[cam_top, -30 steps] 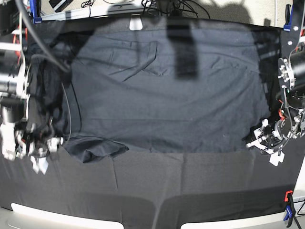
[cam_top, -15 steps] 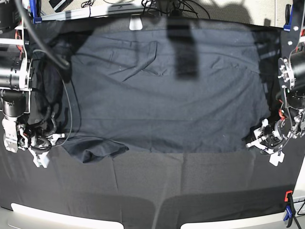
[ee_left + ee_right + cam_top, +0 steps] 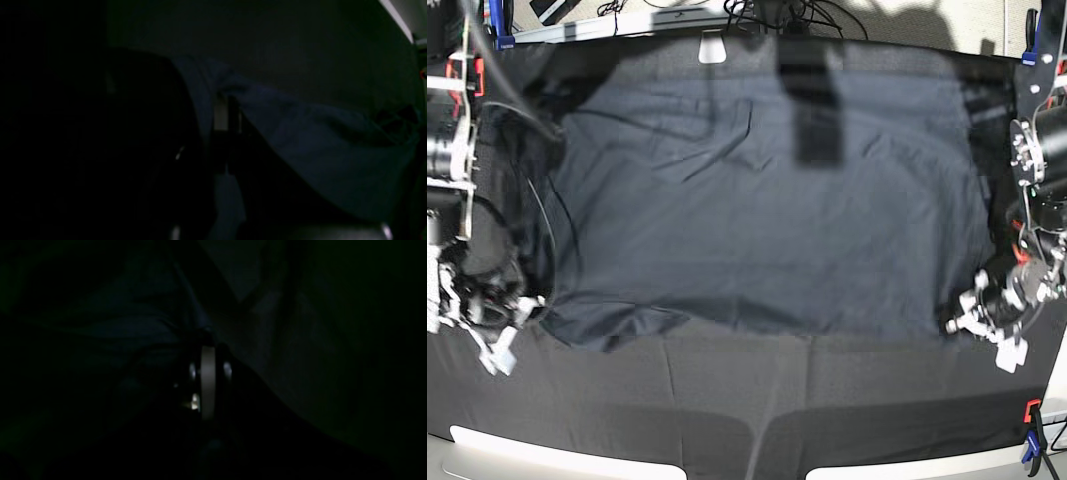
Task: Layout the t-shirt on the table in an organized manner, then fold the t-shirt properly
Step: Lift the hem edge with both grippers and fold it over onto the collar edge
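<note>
The dark charcoal t-shirt (image 3: 767,220) lies spread wide over the black-clothed table (image 3: 827,400), with a few creases near its far left. At the shirt's near right corner my right gripper (image 3: 515,325) is shut on the fabric. The right wrist view is very dark, but it shows the right gripper (image 3: 207,348) with its jaws together and the t-shirt (image 3: 126,326) bunched at their tips. My left gripper (image 3: 962,318) is shut on the shirt's near left corner. In the left wrist view the t-shirt (image 3: 317,143) lies beneath the left gripper (image 3: 227,100).
A red-orange clamp (image 3: 1031,408) grips the table's near right corner, and blue clamps (image 3: 499,25) (image 3: 1030,40) stand at the far corners. Cables (image 3: 767,12) and a small white tab (image 3: 713,48) sit along the far edge. The table's pale front rim (image 3: 527,445) runs along the bottom.
My right gripper has gone from open to shut at the shirt's near right corner and drawn it nearer. The rumpled corner has flattened and the shirt is stretched wider. The left gripper has shifted slightly nearer.
</note>
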{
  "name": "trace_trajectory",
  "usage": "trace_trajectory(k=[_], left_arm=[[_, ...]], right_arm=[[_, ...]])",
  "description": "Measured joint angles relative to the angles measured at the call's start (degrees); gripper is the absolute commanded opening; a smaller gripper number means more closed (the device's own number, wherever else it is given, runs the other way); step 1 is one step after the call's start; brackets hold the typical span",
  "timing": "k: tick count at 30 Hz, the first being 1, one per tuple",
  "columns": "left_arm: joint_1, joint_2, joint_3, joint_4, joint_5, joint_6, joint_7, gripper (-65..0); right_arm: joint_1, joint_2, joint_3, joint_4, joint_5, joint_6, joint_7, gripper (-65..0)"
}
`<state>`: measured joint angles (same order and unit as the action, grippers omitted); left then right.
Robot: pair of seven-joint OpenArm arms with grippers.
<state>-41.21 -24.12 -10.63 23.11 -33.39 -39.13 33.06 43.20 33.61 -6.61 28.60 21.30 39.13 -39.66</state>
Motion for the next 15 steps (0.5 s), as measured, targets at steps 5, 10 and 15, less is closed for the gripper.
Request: trace_trajectory(k=[5, 10, 15], left_arm=[[5.8, 0.2, 0.0, 10.8, -2.6, 1.5, -0.6, -65.0], [16.1, 0.8, -3.7, 23.8, -3.3, 1.6, -1.0, -65.0], [20.8, 1.2, -8.7, 31.1, -3.7, 1.7, -1.3, -65.0]], right_arm=[[0.1, 1.7, 0.0, 0.0, 1.1, 0.2, -0.4, -65.0], [-4.7, 1.4, 0.5, 6.6, 2.7, 0.2, -0.2, -65.0], [-16.7, 1.0, 8.8, 20.9, 5.1, 0.2, -0.5, -65.0]])
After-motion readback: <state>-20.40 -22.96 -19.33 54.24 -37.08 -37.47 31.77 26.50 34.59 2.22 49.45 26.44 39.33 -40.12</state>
